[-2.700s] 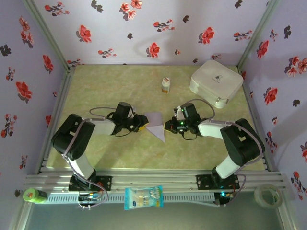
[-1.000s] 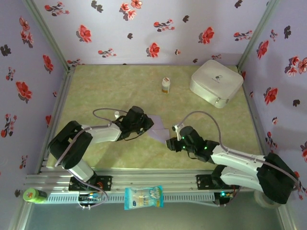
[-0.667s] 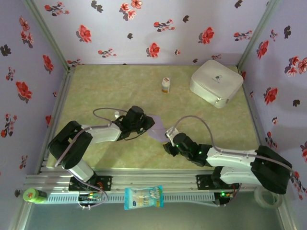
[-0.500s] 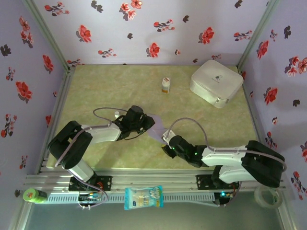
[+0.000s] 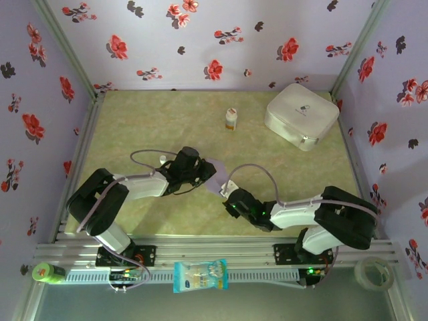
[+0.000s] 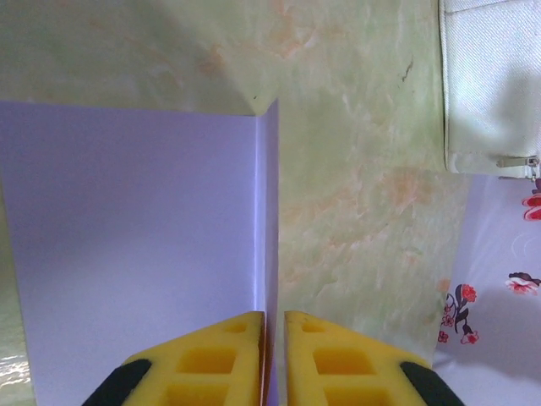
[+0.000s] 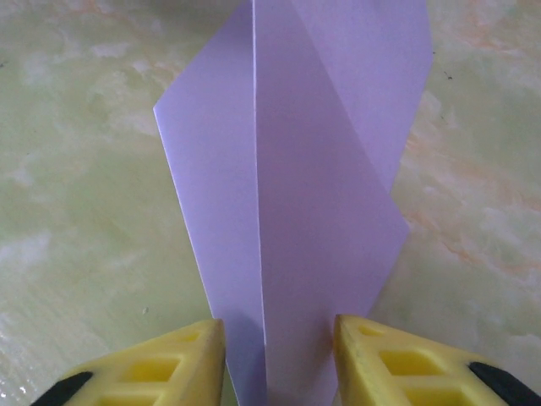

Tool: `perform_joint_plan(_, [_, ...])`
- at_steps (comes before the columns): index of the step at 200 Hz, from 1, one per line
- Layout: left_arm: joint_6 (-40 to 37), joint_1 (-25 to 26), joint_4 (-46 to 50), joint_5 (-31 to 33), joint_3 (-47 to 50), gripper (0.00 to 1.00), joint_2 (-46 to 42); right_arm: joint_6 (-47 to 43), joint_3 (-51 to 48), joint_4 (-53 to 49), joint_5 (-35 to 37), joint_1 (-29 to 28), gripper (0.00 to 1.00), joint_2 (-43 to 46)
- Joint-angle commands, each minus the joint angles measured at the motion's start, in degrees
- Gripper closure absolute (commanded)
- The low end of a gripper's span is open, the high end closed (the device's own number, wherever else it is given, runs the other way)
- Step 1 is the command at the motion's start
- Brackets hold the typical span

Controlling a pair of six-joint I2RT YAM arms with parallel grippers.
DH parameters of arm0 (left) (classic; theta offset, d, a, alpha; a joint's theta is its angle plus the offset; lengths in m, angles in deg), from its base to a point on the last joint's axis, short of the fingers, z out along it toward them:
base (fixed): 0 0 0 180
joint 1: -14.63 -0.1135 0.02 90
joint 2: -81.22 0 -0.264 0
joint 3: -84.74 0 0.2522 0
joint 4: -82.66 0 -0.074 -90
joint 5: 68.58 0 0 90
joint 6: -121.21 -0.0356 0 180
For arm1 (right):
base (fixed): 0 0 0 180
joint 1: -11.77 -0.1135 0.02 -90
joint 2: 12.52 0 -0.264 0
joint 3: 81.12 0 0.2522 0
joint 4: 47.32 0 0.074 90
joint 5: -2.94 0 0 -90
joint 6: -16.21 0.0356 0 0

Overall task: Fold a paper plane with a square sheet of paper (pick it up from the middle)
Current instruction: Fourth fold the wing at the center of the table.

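Right claw [image 5: 227, 194] has swung toward the arm bases. It now sits at the near end of the part-folded pale lavender paper sheet [image 5: 217, 171], on the table nearward of the small white plastic bottle [image 5: 231, 119].

Left wrist: left claw [image 6: 272, 326] is slightly open around the sheet's upright ridge.

Right wrist: right claw is parted, astride the crease.

Judgement: centre on the crease, close gently, keep the edges aligned.
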Motion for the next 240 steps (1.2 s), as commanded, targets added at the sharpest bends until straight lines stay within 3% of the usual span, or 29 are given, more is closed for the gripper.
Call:
perform_joint_plan(1, [-0.69, -0.52, -1.09, -0.44, -0.65, 0.86, -0.15, 0.53, 1.23, 2.14, 1.36, -0.39, 0.66, -0.74])
perform_joint_plan(49, [-0.68, -0.70, -0.91, -0.36, -0.45, 0.88, 0.02, 2.11, 0.90, 1.12, 0.65, -0.44, 0.68, 0.43])
perform_joint_plan(85, [-0.78, -0.87, -0.73, -0.35, -0.61, 0.91, 0.11, 3.10, 0.63, 0.77, 0.85, -0.39, 0.75, 0.80])
perform_joint_plan(128, [-0.60, -0.88, -0.55, -0.18, -0.26, 0.93, 0.03, 4.07, 1.09, 0.11, 0.52, -0.39, 0.75, 1.39])
perform_joint_plan(240, [-0.69, -0.81, -0.09, 0.05, -0.32, 0.90, -0.06, 5.34, 1.42, 0.75, 0.31, -0.36, 0.90, 0.11])
